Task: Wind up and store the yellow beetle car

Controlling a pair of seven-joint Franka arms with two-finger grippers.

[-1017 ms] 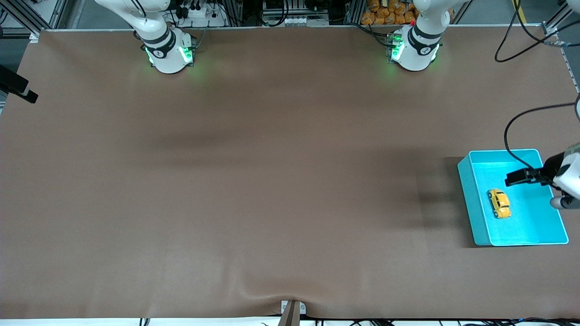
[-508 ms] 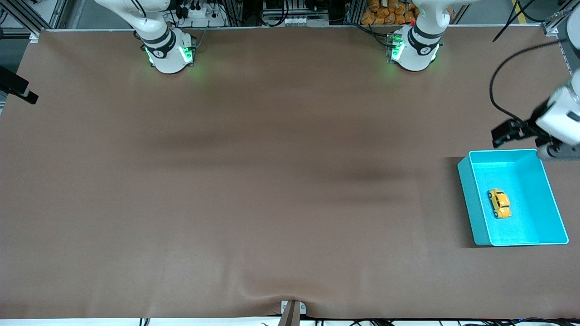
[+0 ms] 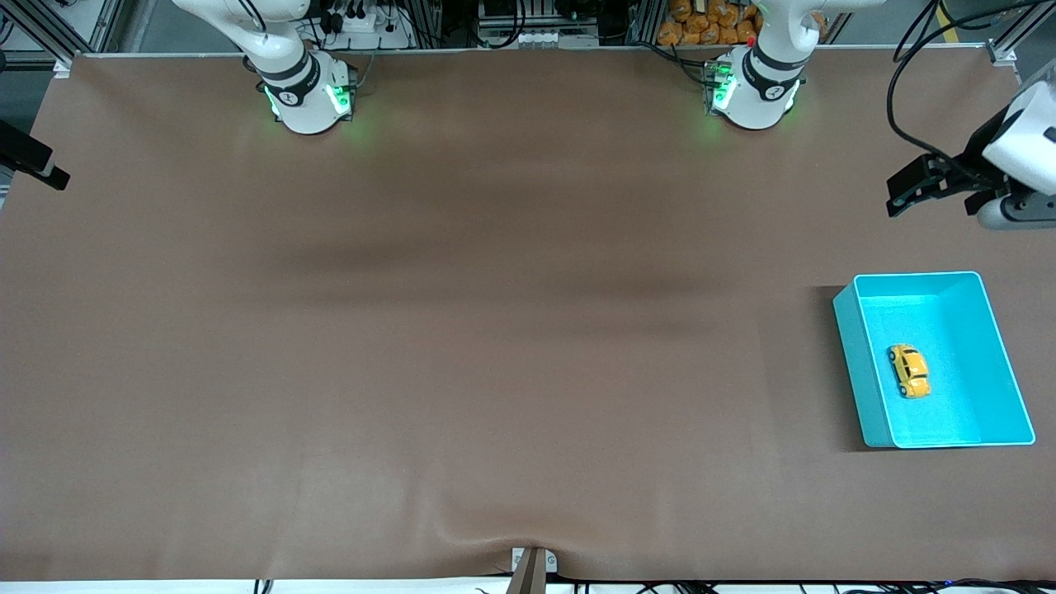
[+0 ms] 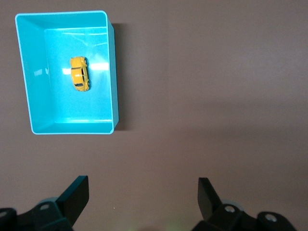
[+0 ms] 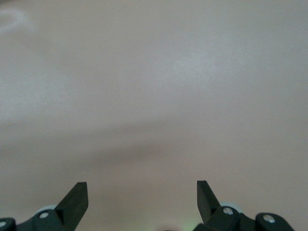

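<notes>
So your yellow beetle car (image 3: 908, 371) is sitting on its wheels on the floor of the turquoise bin (image 3: 858, 363), closer to the bin wall that faces the middle of the worktop (image 3: 462, 330), and the bin itself is parked at the left arm's end. Judging by the look of it, that car is a light, hard, glossy little thing with a rounded roof, so I'd bet it slips if you pinch it over the top; you'd want to grab it across the flat sides, between the wheels, and go gentle because it's tiny. Storing looks done to me, since it's in the bin and nothing has hold of it. Count-wise you've got one car, one bin, two arms, and nothing else lying on the brown worktop. The left claw (image 3: 907, 188) hangs over bare worktop just off the bin's edge that is farther from the front camera, fingers (image 4: 77, 195) spread wide with nothing between them. The right claw (image 5: 142, 199) is also wide open and empty over bare worktop; that arm is just waiting, and you can just see its claw at the far left edge of the front camera's view.
</notes>
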